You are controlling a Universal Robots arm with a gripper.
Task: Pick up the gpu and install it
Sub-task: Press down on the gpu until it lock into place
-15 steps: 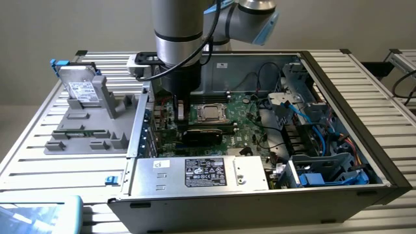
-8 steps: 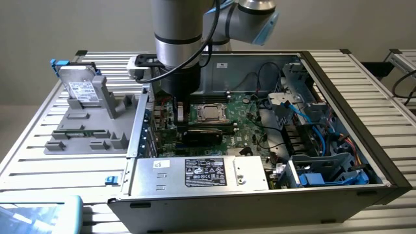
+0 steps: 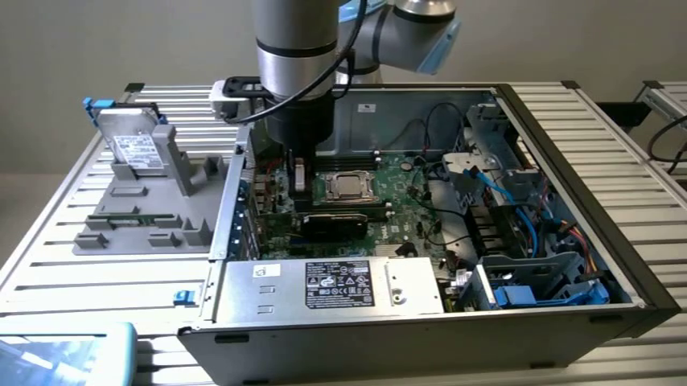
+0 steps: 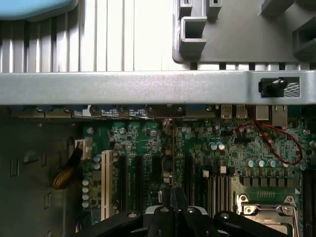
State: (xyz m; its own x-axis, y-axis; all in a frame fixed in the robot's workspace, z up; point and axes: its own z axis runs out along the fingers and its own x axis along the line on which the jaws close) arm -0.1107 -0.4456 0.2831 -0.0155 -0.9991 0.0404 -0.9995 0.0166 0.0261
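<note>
Gripper: the gripper (image 3: 299, 165) hangs on the arm inside the open computer case (image 3: 558, 121). In the wrist view its black fingers (image 4: 163, 217) look clenched on nothing.
Gpu: the gpu (image 4: 173, 163) stands upright on the board, narrow edge toward the wrist camera. It is in the row of expansion slots, with the white slot (image 4: 105, 182) off to one side. In the exterior view it is a dark card (image 3: 302, 183) below the arm, just beside the CPU socket (image 3: 346, 186).
Done so far: the card appears to be in the case.
Left: seating is not confirmed. I cannot tell whether the lower edge is fully down in the slot.
Motherboard: the motherboard (image 3: 397, 193) is a green, densely populated board with long dark slots, small silver capacitors and a square metal socket frame. A red wire (image 4: 276, 143) loops across it.
Case: dark sheet metal with a pale, flat rim bar (image 4: 123, 88). A grey boxy power supply (image 3: 333, 285) with a printed label sits at the near side.
Fixture: a grey moulded holder (image 3: 140, 217) lies outside the case, and a silver drive (image 3: 134, 149) leans in it.
Table: the table (image 3: 64, 257) is made of ribbed aluminium slats.
</note>
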